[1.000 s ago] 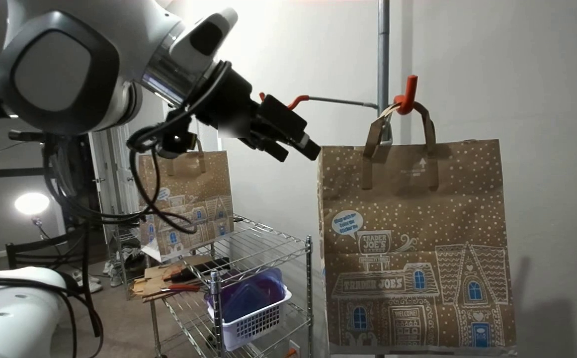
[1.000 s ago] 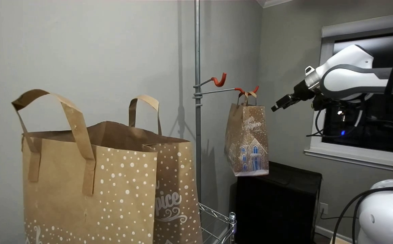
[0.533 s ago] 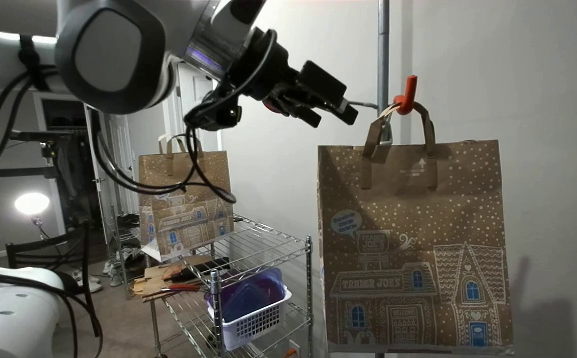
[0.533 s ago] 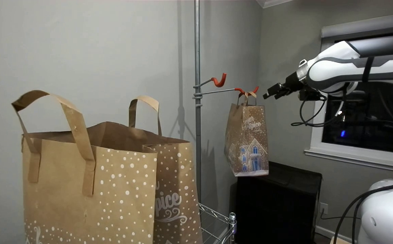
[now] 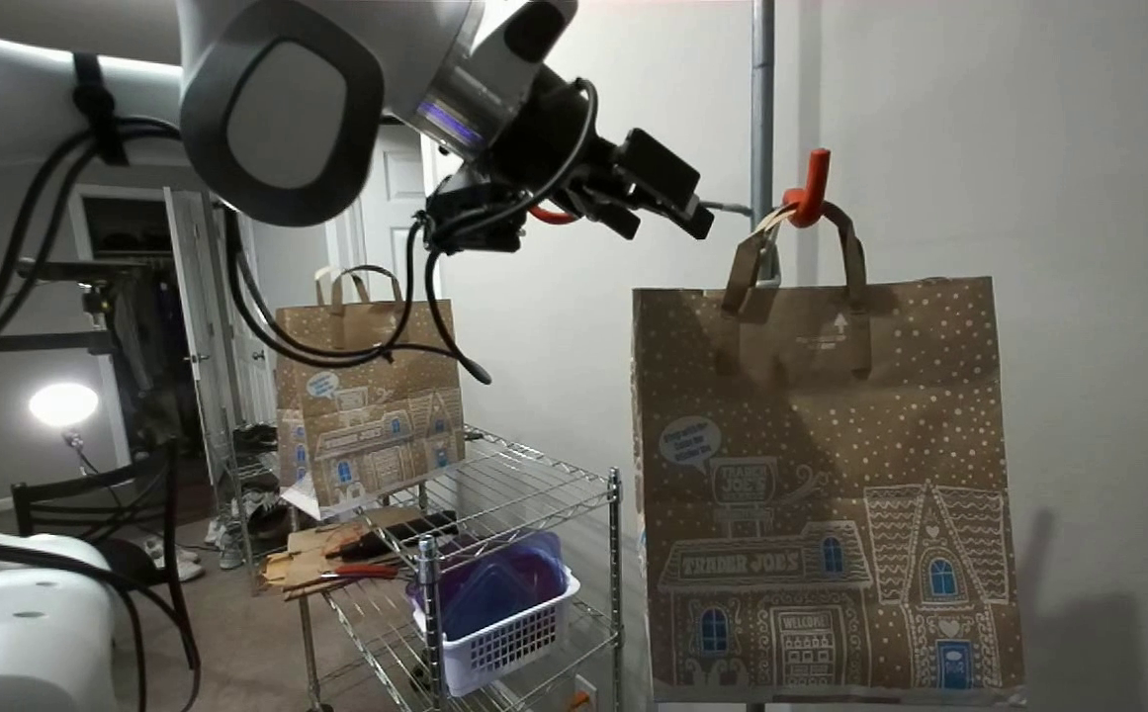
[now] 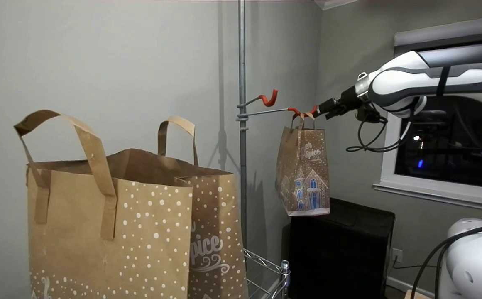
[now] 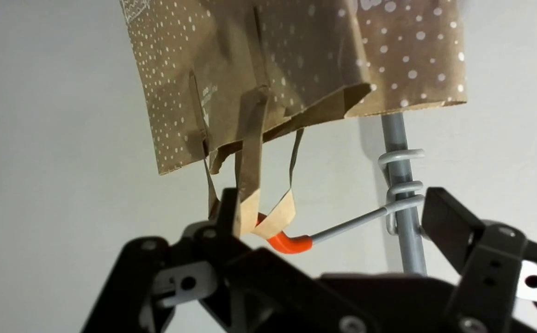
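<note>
A brown paper bag with white dots and printed houses (image 5: pixel 831 445) hangs by its handles (image 7: pixel 280 215) from a red-tipped hook (image 7: pixel 291 244) on a grey pole (image 7: pixel 400 171). My gripper (image 7: pixel 333 203) is open, its fingers wide apart and nothing held between them. In the wrist view, where the bag appears upside down, the left finger (image 7: pixel 228 210) overlaps the handles; whether it touches them I cannot tell. An exterior view puts my gripper (image 6: pixel 323 114) right beside the hook tip (image 6: pixel 313 109); in an exterior view my gripper (image 5: pixel 661 222) is left of the handles.
Another red-tipped hook (image 6: pixel 270 99) sticks out from the pole. A similar paper bag (image 5: pixel 376 396) stands on a wire shelf (image 5: pixel 534 475), above a white basket (image 5: pixel 514 643). A large black box (image 6: pixel 340 249) stands below the hanging bag, near a window (image 6: pixel 452 174).
The gripper has moved towards the hook and the hanging bag's handles, rising on the way, with its fingers staying open. Both bags stay in place; the arm's shadow on the hanging bag has shifted.
</note>
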{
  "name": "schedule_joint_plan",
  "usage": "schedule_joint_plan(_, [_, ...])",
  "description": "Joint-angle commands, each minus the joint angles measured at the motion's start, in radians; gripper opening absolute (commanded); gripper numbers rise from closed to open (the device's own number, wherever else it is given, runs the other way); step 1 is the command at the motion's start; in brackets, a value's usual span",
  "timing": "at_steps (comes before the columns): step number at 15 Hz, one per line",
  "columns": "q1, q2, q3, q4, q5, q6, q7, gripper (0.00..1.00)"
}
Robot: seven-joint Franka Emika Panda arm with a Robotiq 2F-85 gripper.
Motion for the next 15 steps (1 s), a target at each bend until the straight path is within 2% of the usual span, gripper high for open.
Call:
schedule_joint_plan(1, [-0.014, 0.005, 0.011, 0.002, 0.023, -0.002, -0.016, 1.0])
schedule_joint_plan(2, [-0.014, 0.005, 0.011, 0.003, 0.023, -0.002, -0.016, 1.0])
schedule_joint_plan(5, [-0.075, 0.068, 0.021, 0.017, 0.015, 0.027, 0.043, 1.0])
schedule_joint_plan(7, [-0.142, 0.14, 0.049, 0.054, 0.017, -0.018, 0.132, 1.0])
schedule_joint_plan(9, [-0.188, 0.206, 0.08, 0.1, 0.021, -0.057, 0.212, 1.0])
schedule_joint_plan(15, [-0.238, 0.393, 0.191, 0.308, 0.027, -0.062, 0.416, 1.0])
